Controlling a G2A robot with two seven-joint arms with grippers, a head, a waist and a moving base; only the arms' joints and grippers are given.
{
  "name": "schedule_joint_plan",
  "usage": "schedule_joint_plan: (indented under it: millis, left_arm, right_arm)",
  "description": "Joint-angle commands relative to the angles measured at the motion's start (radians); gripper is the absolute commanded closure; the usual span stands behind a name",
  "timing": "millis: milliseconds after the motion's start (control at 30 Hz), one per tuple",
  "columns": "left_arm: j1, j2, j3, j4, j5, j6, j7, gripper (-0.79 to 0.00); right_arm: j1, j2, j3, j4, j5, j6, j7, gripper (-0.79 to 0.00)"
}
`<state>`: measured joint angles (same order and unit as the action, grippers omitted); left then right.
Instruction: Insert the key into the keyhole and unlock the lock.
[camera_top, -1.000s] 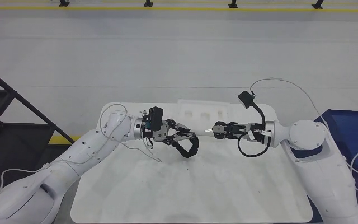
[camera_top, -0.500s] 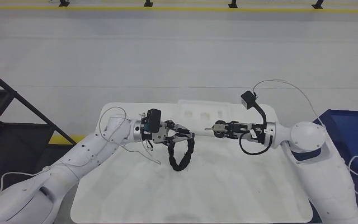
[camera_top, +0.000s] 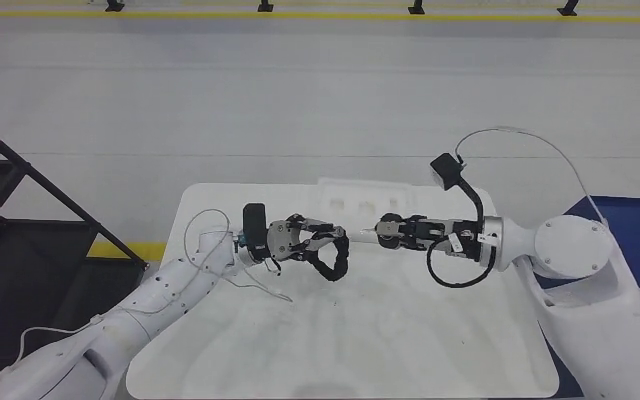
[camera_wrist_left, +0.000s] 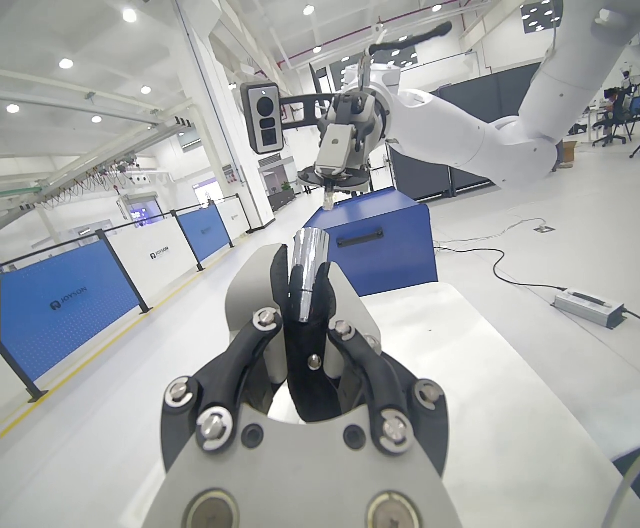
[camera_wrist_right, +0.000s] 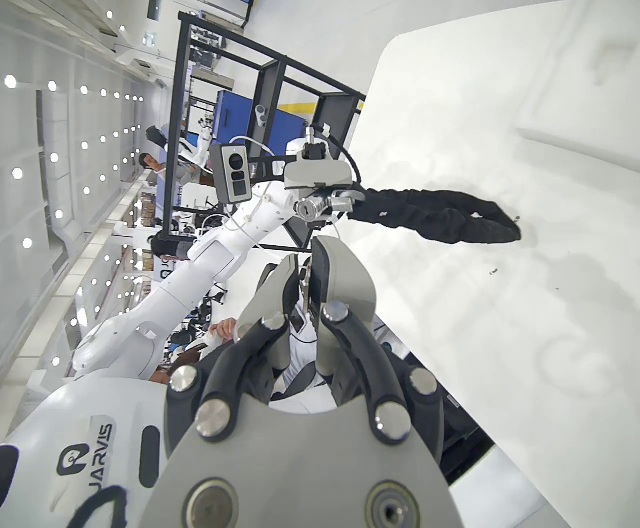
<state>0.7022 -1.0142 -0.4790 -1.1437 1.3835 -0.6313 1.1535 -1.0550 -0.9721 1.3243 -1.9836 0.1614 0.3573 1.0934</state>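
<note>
Left gripper (camera_wrist_left: 305, 280), fingers pinching chrome lock cylinder on black sleeved cable loop (camera_wrist_left: 310, 260) above white desk (camera_top: 400, 330), keyhole facing right; right gripper (camera_wrist_right: 306, 260), fingers pinching small silver key (camera_wrist_left: 328, 200), points it left, roughly coaxial, tip just short.

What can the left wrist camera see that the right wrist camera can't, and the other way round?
Left wrist view: the lock side-on as a chrome barrel, and the key poking from the right tool, apart from the lock. Right wrist view: the keyhole and the black cable loop over the table. Both: the left tool clamped on the lock, facing the key-holding tool.
</note>
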Motion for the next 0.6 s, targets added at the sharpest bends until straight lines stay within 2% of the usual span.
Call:
schedule_joint_plan:
  millis: [0, 167, 300, 567]
  left_arm:
    - [0.006, -0.012, 0.004, 0.016, 0.016, 0.021, 0.039, 0.000]
    - [0.013, -0.040, 0.009, 0.058, 0.044, 0.075, 0.082, 0.000]
    - [0.015, -0.059, 0.009, 0.094, 0.066, 0.113, 0.111, 0.000]
    - [0.013, -0.085, 0.011, 0.137, 0.097, 0.110, 0.145, 0.000]
  right_arm:
    - [0.006, 0.005, -0.011, -0.039, -0.079, 0.033, -0.003, 0.000]
    - [0.014, 0.009, -0.044, -0.094, -0.142, 0.060, 0.003, 0.000]
    - [0.014, 0.008, -0.068, -0.092, -0.132, 0.054, -0.002, 0.000]
    - [0.024, 0.010, -0.094, -0.040, -0.154, 0.058, -0.007, 0.000]
